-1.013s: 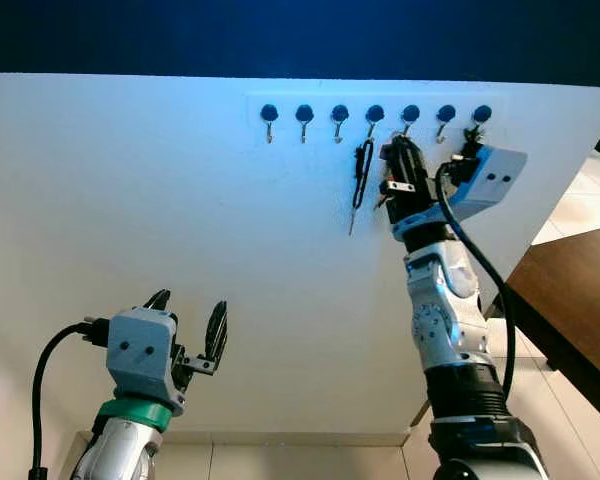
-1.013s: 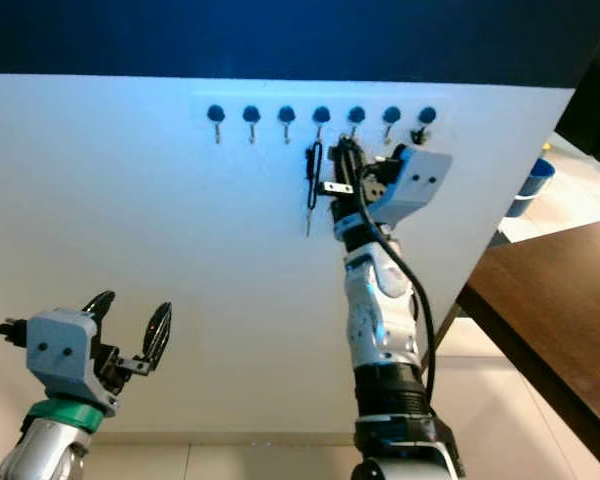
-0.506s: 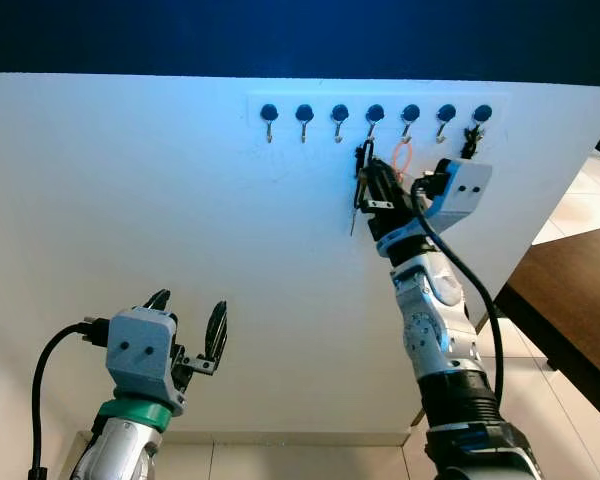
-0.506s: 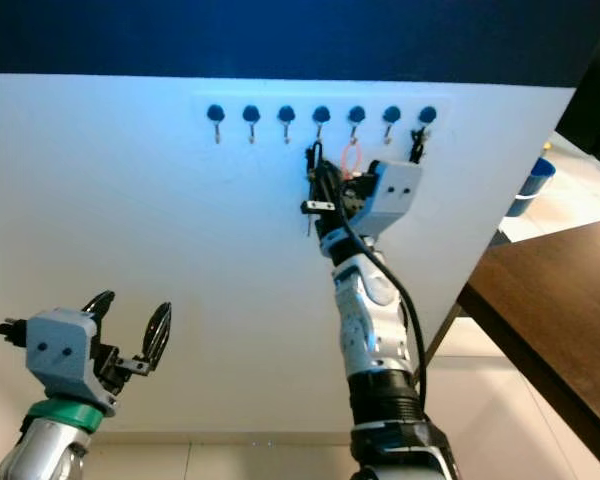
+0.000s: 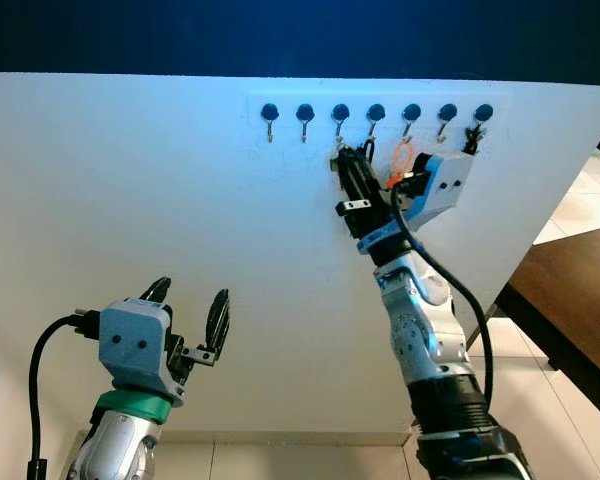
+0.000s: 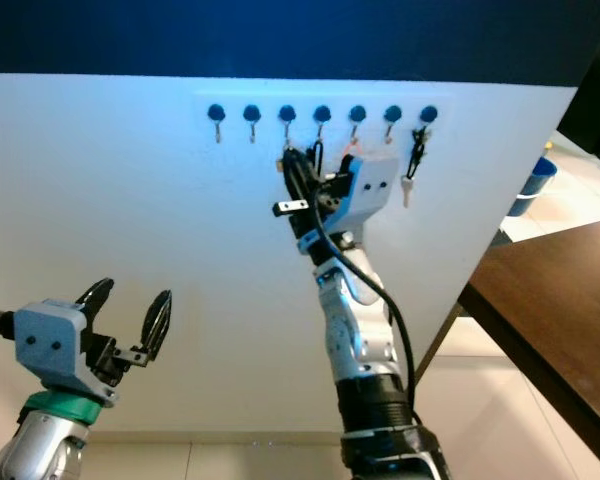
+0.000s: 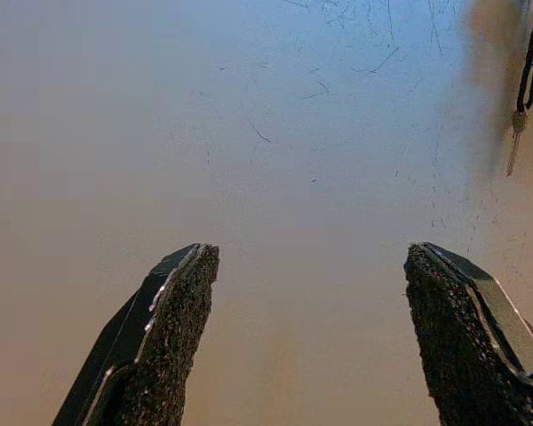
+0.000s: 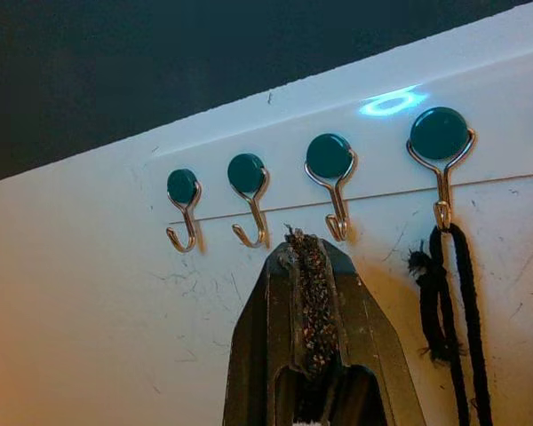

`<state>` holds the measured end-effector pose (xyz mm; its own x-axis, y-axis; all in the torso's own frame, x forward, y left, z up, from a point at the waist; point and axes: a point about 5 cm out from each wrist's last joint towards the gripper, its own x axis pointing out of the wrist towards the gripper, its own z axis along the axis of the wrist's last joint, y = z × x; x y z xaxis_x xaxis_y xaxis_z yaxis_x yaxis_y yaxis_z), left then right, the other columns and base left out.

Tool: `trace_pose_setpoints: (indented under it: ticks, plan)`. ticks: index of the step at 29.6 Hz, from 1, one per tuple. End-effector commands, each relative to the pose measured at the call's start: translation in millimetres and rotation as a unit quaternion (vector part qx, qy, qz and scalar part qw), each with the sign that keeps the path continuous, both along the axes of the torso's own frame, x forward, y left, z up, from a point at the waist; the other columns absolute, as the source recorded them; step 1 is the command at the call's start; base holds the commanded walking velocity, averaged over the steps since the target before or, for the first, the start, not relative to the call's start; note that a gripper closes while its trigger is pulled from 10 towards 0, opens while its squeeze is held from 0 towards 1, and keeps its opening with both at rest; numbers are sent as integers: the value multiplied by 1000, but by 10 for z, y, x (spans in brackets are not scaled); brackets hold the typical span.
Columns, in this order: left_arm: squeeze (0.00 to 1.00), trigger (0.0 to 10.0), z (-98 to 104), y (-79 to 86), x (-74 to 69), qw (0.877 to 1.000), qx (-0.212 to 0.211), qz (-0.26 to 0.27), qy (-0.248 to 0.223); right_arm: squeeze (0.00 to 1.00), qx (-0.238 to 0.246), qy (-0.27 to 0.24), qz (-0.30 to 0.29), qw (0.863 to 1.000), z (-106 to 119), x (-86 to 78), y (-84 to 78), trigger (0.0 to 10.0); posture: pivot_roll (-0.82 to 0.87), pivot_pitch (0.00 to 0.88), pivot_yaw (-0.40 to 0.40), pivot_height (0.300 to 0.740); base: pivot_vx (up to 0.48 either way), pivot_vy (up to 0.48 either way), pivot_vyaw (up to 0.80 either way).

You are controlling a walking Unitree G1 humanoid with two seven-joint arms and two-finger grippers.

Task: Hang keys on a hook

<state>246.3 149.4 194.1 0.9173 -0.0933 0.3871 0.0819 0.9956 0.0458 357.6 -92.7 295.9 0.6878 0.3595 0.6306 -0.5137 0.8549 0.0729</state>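
A row of several blue-capped hooks (image 5: 375,112) is fixed high on the white wall. A black lanyard (image 8: 453,293) with a key hangs from the fourth hook from the left (image 8: 440,169). An orange loop (image 5: 401,160) hangs from the fifth hook. A dark key bunch (image 6: 417,158) hangs from the last. My right gripper (image 5: 342,158) is raised and shut, its tip just below the third hook (image 8: 336,186), left of the lanyard. Nothing shows between its fingers. My left gripper (image 5: 187,318) is held low and open, facing the bare wall.
A dark brown table (image 5: 570,290) stands at the right, close to my right arm. Pale tiled floor (image 5: 580,195) lies beyond it, with a blue object (image 6: 540,180) behind the wall's edge. Dark blue wall (image 5: 300,35) runs above the white panel.
My right gripper has slid left along the hook row, from under the fifth hook past the black lanyard to under the third. The left arm has barely shifted.
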Motion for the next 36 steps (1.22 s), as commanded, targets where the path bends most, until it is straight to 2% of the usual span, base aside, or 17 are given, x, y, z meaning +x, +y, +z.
trace_pose_setpoints:
  ticks: [1, 2, 6, 8, 16, 20, 36]
  plan:
    - [0, 10000, 36, -19, -19, 1000, -3, -14, -4, 0, 2, -7, 3, 1000, 48, 5, 28, 10000, -162, 93, 82, 740, 0, 0, 0]
    - [0, 10000, 36, -19, -19, 1000, -3, -14, -4, 0, 2, -7, 3, 1000, 48, 5, 28, 10000, -162, 93, 82, 740, 0, 0, 0]
    - [0, 10000, 158, -240, -37, 995, 5, -95, -19, 0, 7, -2, -4, 1000, 106, 96, 23, 10000, -162, 93, 82, 740, 0, 0, 0]
    - [0, 10000, 159, -274, -43, 994, 8, -106, -18, 0, 9, -2, -8, 1000, 110, 110, 9, 10000, -162, 93, 82, 740, 0, 0, 0]
    - [0, 10000, 164, -311, -41, 994, 6, -112, -17, 0, 16, 4, -20, 1000, 106, 142, -52, 10000, -162, 93, 82, 740, 0, 0, 0]
    - [0, 10000, 164, -305, -43, 993, 9, -114, -16, 0, 32, 2, -38, 999, 143, 171, -168, 10000, -155, 97, 85, 740, 0, 0, 0]
    - [0, 10000, 167, -288, -50, 993, 12, -114, -12, 0, 43, -1, -53, 998, 110, 173, -307, 10000, -156, 92, 90, 740, 0, 0, 0]
